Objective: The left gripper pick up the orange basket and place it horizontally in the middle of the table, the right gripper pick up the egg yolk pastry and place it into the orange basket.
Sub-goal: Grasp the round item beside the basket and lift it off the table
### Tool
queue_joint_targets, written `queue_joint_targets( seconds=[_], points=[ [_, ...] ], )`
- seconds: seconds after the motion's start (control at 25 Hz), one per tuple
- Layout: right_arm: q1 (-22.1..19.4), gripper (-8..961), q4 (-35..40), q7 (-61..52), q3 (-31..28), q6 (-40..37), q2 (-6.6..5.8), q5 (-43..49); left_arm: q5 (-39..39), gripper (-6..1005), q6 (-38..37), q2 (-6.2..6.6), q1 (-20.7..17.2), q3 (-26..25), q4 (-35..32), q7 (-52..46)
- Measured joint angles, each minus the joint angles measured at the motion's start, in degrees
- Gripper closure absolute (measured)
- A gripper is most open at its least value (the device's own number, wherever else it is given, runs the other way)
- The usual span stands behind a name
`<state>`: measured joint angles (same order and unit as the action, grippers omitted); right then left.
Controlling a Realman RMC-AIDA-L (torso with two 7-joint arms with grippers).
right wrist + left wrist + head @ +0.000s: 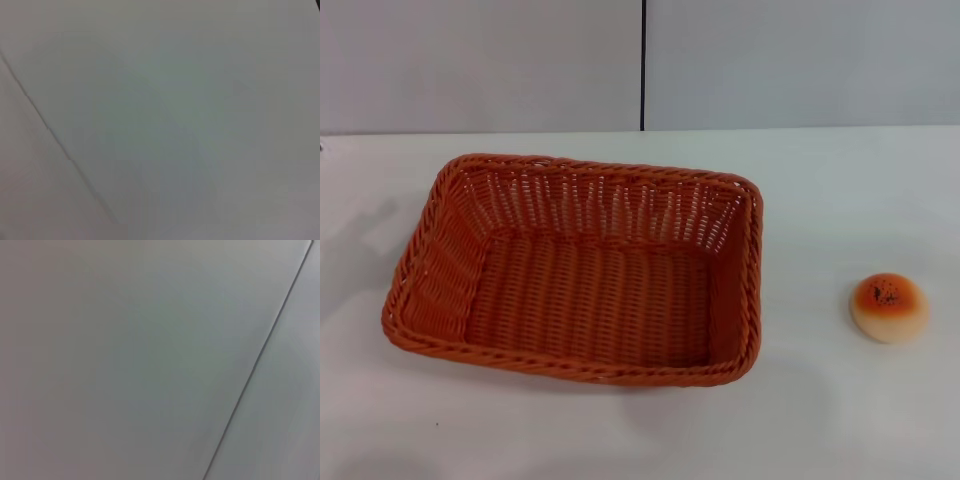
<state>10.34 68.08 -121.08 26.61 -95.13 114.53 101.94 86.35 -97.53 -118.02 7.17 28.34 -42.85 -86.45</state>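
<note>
The orange basket (575,270) sits open side up on the white counter (840,420), left of centre in the head view, its long axis running nearly side to side with a slight skew, the right end a little nearer the robot. It is empty. The egg yolk pastry (889,307) lies dome up on the bare counter off the basket's right short end, apart from the rim and not touching it.

Neither the left gripper nor the right gripper appears in any view. Both wrist views show only a plain pale surface crossed by a thin seam, so the fingers' state cannot be told, nor which way the basket or pastry lies from them.

Judging by sides alone, the basket falls to the left arm and the pastry to the right. The basket already looks roughly horizontal and close to the middle, so the left arm's step probably needs only a small shift, if any. The pastry's path into the basket runs leftward over the near short rim.
</note>
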Motion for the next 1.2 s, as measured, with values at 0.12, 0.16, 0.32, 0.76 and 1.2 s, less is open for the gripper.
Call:
queue_joint_targets(
  seconds=[0.12, 0.16, 0.32, 0.76, 1.2],
  points=[
    [5.34, 392, -1.11, -11.3, -4.57, -8.18, -3.84, 10.94, -0.03, 326, -0.34, 0.08, -0.18, -0.47, 2.86, 3.78],
    [7.18, 394, -2.0, -13.55, -5.3, -10.21, -4.98, 14.8, -0.04, 326, -0.42, 0.08, -0.27, -0.47, 3.55, 4.82],
    [12.65, 404, -5.66, -16.01, -4.01, -13.74, -6.64, 28.67, -0.07, 325, -0.53, 0.07, -0.24, -0.59, 6.51, 8.01],
    [19.06, 431, -16.76, -15.09, 6.13, -4.7, -3.97, 36.99, -0.13, 325, -1.33, 0.03, -0.27, -0.55, 8.69, 9.87],
    [23.05, 458, -27.24, -12.94, 14.04, 6.44, -3.48, 37.27, -0.14, 326, -1.62, 0.02, -0.23, -0.64, 10.24, 11.33]
  ],
)
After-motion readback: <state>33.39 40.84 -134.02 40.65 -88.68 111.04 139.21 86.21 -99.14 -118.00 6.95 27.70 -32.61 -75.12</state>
